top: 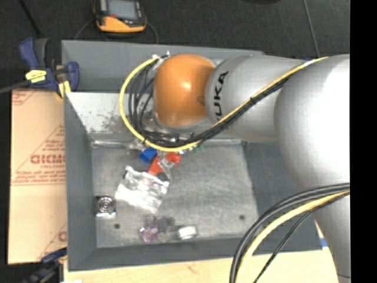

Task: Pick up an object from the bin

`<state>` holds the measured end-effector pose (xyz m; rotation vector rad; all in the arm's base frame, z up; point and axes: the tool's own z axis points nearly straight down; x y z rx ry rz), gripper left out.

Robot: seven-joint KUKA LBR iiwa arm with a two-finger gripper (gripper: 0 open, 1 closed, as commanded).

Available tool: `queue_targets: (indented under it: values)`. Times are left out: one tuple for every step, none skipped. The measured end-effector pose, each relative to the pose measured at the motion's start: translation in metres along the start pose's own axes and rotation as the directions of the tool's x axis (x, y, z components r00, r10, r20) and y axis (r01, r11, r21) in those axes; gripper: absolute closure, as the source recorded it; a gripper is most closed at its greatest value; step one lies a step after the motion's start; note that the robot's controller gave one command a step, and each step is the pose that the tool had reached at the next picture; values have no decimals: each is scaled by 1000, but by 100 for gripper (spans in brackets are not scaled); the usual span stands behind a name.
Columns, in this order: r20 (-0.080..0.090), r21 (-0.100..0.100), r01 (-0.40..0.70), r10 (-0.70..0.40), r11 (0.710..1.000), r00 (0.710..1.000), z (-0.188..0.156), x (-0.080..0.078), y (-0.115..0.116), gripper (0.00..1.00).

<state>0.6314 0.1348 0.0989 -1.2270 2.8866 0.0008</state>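
My gripper (166, 165) pokes out below the arm's end near the back middle of the bin floor, mostly covered from above. A small blue block (147, 155) lies just left of it. A red-orange piece (155, 167) sits right against it, with more red (172, 157) showing at its right. A clear crinkled plastic pack (140, 191) lies just in front of these, to the left, apart from the gripper. Whether anything is held is hidden.
A small round metal part (105, 206) rests by the left wall. At the front lie a purple-grey clump (153, 231) and a small white cylinder (187, 232). The arm covers the bin's back and right.
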Motion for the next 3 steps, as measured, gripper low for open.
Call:
queue_targets:
  values:
    - [0, 5, 407, -407, 913, 913, 25, 3, -20, 0]
    - [2, 5, 403, -403, 915, 915, 22, 1, -20, 100]
    - [3, 6, 384, -384, 923, 924, -175, 11, 24, 100]
